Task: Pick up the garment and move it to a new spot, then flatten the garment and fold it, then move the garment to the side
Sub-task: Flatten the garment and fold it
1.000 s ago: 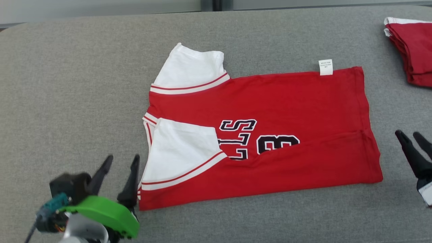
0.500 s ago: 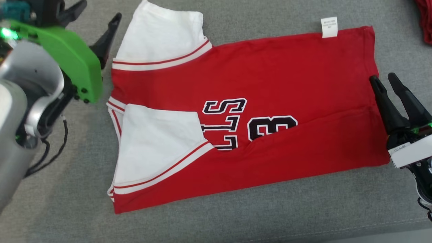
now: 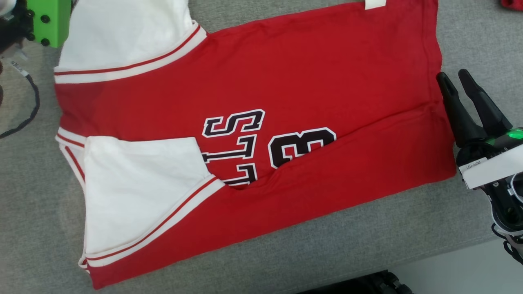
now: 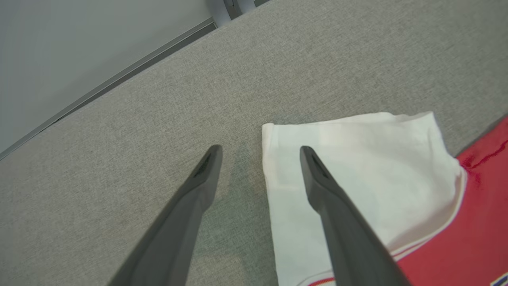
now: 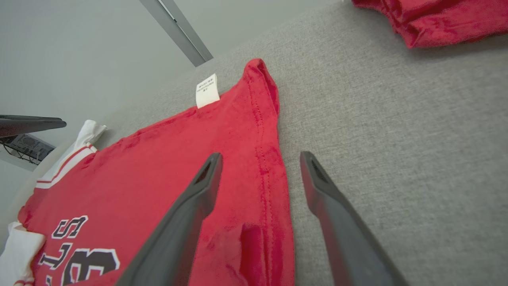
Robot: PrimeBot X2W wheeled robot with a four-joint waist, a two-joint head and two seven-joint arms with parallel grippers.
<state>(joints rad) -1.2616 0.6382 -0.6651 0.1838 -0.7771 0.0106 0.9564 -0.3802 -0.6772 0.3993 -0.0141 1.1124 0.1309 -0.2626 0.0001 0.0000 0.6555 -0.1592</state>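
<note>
A red jersey [image 3: 310, 73] with white sleeves and black lettering lies flat on the grey table [image 3: 32, 212], its lower part folded up over the print. My left gripper [image 4: 260, 151] is open at the far white sleeve [image 4: 357, 171]; one finger is over the sleeve's edge and the other over bare table. Its green wrist housing [image 3: 45, 20] sits at the top left of the head view. My right gripper [image 3: 452, 74] is open beside the jersey's hem [image 5: 270, 167], which runs between its fingers in the right wrist view. Neither gripper holds cloth.
Another folded red garment [image 5: 428, 16] lies at the far right of the table. A white label [image 5: 207, 90] sticks out at the jersey's far edge. The table's front edge and pale floor [image 3: 470, 269] are at the lower right. A black cable [image 3: 24, 114] hangs at left.
The head camera has tipped down and closer. My left arm has gone from the near left to the far sleeve. My right gripper has come in beside the hem.
</note>
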